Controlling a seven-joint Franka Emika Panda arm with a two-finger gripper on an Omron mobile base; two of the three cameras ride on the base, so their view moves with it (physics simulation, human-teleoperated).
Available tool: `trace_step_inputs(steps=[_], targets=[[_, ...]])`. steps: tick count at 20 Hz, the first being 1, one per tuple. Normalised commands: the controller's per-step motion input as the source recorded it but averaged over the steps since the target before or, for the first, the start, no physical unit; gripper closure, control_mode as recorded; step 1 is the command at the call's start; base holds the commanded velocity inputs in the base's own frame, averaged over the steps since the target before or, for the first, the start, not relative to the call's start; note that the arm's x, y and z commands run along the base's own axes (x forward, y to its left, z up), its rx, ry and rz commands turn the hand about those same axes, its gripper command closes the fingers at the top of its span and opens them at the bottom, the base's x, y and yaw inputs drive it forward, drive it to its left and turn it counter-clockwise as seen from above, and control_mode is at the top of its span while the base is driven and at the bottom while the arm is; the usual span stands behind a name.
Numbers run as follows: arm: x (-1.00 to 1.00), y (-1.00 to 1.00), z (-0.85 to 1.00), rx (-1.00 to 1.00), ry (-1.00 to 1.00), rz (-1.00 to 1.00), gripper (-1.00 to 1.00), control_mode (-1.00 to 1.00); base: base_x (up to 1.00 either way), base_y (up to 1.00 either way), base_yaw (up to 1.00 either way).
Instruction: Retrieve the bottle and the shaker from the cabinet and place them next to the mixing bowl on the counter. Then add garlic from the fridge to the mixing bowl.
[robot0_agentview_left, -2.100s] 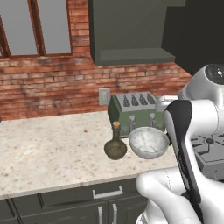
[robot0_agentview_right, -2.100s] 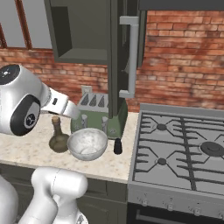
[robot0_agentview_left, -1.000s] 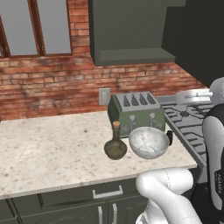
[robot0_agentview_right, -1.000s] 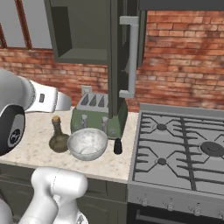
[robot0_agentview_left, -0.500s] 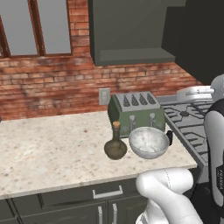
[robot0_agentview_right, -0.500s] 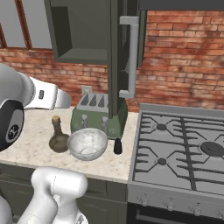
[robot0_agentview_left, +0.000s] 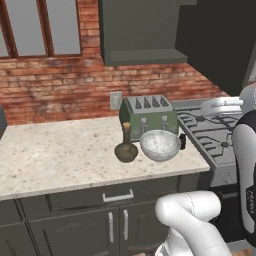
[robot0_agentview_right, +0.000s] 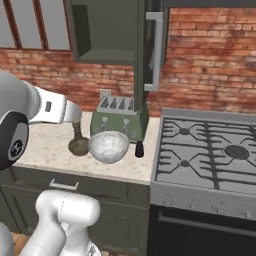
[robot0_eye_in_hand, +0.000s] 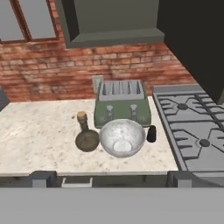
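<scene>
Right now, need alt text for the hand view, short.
Looking down on a beige counter: a pale grey mixing bowl stands in front of a green toaster, with an olive-brown bottle at its left and a small black shaker at its right. A gas hob lies right, brick wall behind.

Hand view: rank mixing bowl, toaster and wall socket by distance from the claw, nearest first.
1. mixing bowl, in front, dead ahead of the claw.
2. toaster, directly behind the bowl.
3. wall socket, on the brick wall behind the toaster's left end.
</scene>
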Motion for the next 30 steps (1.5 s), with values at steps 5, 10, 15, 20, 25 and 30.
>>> trace_step_inputs(steps=[5, 10, 15, 20, 25, 30], targets=[[0.00, 0.00, 0.00, 0.00, 0.00, 0.00, -1.00, 1.00, -0.98, 0.13, 0.00], [0.00, 0.00, 0.00, 0.00, 0.00, 0.00, -1.00, 1.00, -0.27, 0.57, 0.30], [0.00, 0.00, 0.00, 0.00, 0.00, 0.00, -1.00, 1.00, 0.00, 0.43, 0.97], [0.00, 0.00, 0.00, 0.00, 0.00, 0.00, -1.00, 1.00, 0.01, 0.25, 1.00], [0.00, 0.00, 0.00, 0.00, 0.00, 0.00, -1.00, 1.00, 0.03, 0.22, 1.00], [0.00, 0.00, 0.00, 0.00, 0.00, 0.00, -1.00, 1.00, 0.02, 0.23, 1.00]])
